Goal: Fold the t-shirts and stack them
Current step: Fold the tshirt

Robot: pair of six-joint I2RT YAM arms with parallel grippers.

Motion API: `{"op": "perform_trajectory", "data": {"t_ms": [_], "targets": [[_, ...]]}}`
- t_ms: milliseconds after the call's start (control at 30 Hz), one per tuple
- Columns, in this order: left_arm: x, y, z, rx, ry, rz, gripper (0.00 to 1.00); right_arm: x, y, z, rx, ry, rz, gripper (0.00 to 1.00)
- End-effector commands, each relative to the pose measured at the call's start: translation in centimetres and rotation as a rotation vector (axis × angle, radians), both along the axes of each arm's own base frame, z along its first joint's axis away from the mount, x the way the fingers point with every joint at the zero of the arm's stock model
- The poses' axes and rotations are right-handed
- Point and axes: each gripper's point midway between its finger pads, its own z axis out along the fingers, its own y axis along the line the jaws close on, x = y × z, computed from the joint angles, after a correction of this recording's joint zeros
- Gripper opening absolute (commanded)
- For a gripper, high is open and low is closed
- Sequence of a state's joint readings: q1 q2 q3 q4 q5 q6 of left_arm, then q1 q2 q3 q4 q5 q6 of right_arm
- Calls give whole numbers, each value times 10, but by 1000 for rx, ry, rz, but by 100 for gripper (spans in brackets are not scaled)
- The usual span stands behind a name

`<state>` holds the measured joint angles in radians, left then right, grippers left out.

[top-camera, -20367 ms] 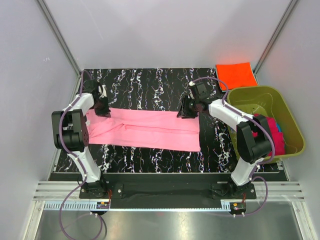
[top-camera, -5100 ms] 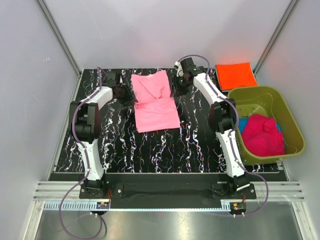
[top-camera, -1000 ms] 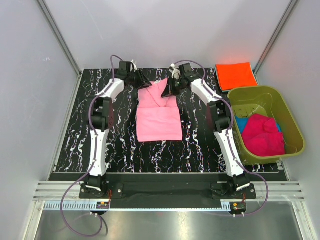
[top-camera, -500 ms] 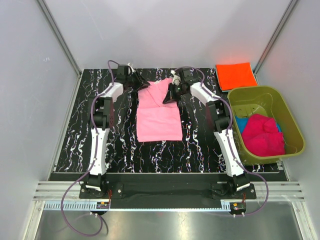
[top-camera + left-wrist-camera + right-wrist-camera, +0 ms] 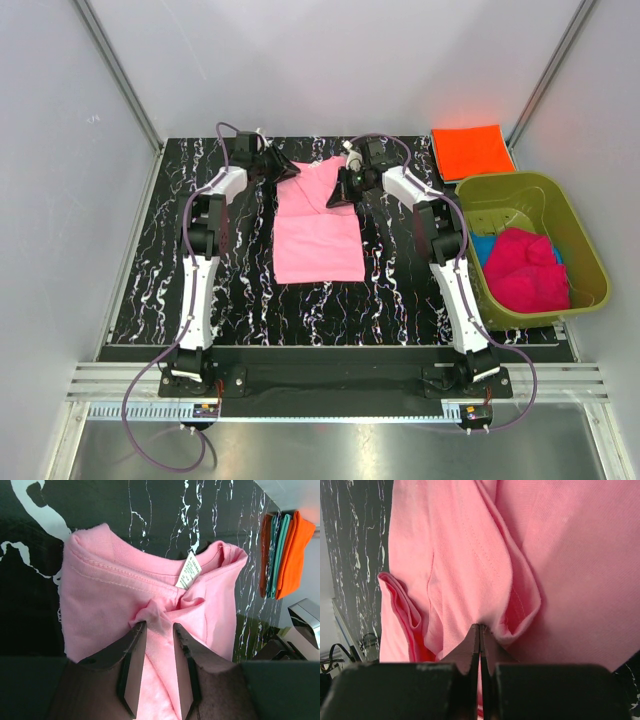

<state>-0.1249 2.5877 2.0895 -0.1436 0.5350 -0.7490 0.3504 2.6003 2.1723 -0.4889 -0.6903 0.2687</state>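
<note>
Toward the far middle of the black marbled table [image 5: 200, 290]: light pink t-shirt [image 5: 317, 225], folded into a narrow panel running from near to far. Flat and smooth over the near half; rumpled and lifted at the far end, with the neckline and a white label [image 5: 188, 571] turned up in the left wrist view.

At the far-left corner of that cloth: left gripper [image 5: 285, 168], fingers [image 5: 134, 645] only partly apart, with a small bunch of pink fabric lying loose between the tips. At the far-right edge: right gripper [image 5: 340, 195], fingers [image 5: 470, 647] pressed fully together, nipping a raised fold of the same cloth right at the tips; a loose pleat on either side of the pinch in the right wrist view. Both arms stretched out long from the near edge, wrists angled inward toward each other across the shirt.

Well apart, at the far-right corner of the table: orange t-shirt [image 5: 472, 150], folded flat and square. Just beside it, nearer and along the right edge: olive-green tub [image 5: 585, 250], holding the crumpled magenta t-shirt [image 5: 525, 268], with the blue t-shirt [image 5: 483, 248] showing at its left, partly under it.
</note>
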Motion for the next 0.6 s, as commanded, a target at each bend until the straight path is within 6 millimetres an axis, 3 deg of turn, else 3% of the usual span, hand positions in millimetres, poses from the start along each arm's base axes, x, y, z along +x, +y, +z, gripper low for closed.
{"op": "perform_trajectory", "data": {"t_ms": [0,267,567], "targets": [[9,5,-5,26,-32,4,35,8,-13,6,-65,-36,-28,0],[10,4,-5,17,-34,3,36,26,9,55,74,-81,-8,0],[10,5,-8,19,-34,1,37,27,29,59,150,-69,36,0]]}}
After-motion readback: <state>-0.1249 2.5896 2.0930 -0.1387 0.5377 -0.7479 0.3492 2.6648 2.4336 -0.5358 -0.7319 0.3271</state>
